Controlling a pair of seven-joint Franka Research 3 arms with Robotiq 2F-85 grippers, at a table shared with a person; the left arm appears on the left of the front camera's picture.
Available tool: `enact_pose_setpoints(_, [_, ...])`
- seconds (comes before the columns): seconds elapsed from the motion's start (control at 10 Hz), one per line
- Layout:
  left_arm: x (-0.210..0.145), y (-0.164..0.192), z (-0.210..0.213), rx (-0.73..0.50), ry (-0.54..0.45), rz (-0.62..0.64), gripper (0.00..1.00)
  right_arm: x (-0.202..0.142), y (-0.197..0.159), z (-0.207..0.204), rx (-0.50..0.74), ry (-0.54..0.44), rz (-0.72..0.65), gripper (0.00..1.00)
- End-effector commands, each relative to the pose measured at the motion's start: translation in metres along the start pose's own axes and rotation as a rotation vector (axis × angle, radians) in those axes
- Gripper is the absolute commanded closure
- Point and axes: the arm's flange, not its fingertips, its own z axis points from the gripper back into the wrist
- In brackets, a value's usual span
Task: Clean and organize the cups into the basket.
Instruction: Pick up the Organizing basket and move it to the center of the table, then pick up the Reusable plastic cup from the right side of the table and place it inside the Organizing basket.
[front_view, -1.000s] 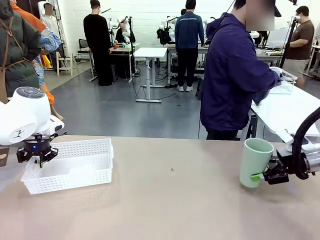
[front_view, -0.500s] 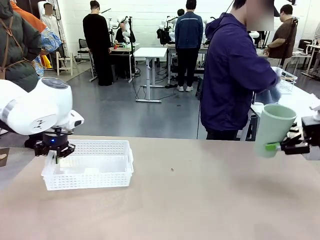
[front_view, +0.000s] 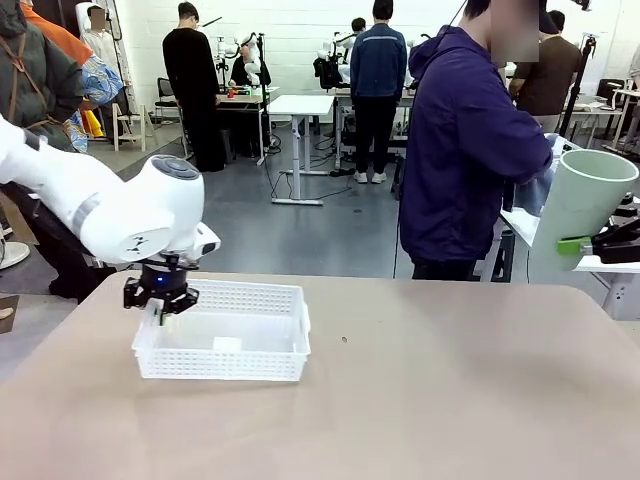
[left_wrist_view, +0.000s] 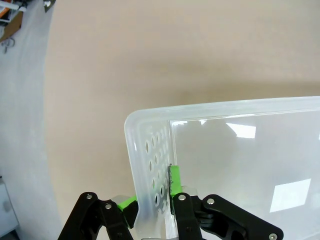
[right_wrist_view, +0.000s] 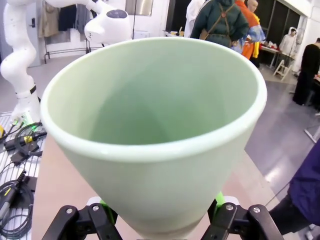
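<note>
The white lattice basket (front_view: 225, 340) sits on the table left of centre. My left gripper (front_view: 160, 300) is shut on the basket's left short wall; in the left wrist view its green pads (left_wrist_view: 175, 181) pinch that wall (left_wrist_view: 150, 165) near the rim. A pale mint green cup (front_view: 578, 215) hangs in the air at the far right edge, beyond the table, with my right gripper (front_view: 600, 245) shut on its lower part. The right wrist view looks into the cup's open mouth (right_wrist_view: 155, 115), empty inside, with the fingers on either side of its base.
A person in a dark blue jacket (front_view: 465, 150) stands at the far side, right of centre, turned towards a white side table (front_view: 590, 262). The tan tabletop (front_view: 420, 400) stretches wide between basket and cup.
My left gripper has dragged the basket to the right, towards the table's middle. My right gripper has lifted the mint cup up and to the right, off the table.
</note>
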Motion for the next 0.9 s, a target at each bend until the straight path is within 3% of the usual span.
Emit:
enact_pose_setpoints(0.0, [-0.003,-0.033,0.014,-0.004,0.001,-0.002,1.0,-0.017,-0.004,-0.011,0.015,0.009,-0.01,0.82])
enact_pose_setpoints(0.8, [-0.023,-0.165,0.056,-0.039,-0.048,0.002,1.0,-0.017,-0.004,-0.011,0.015,0.009,-0.01,0.82])
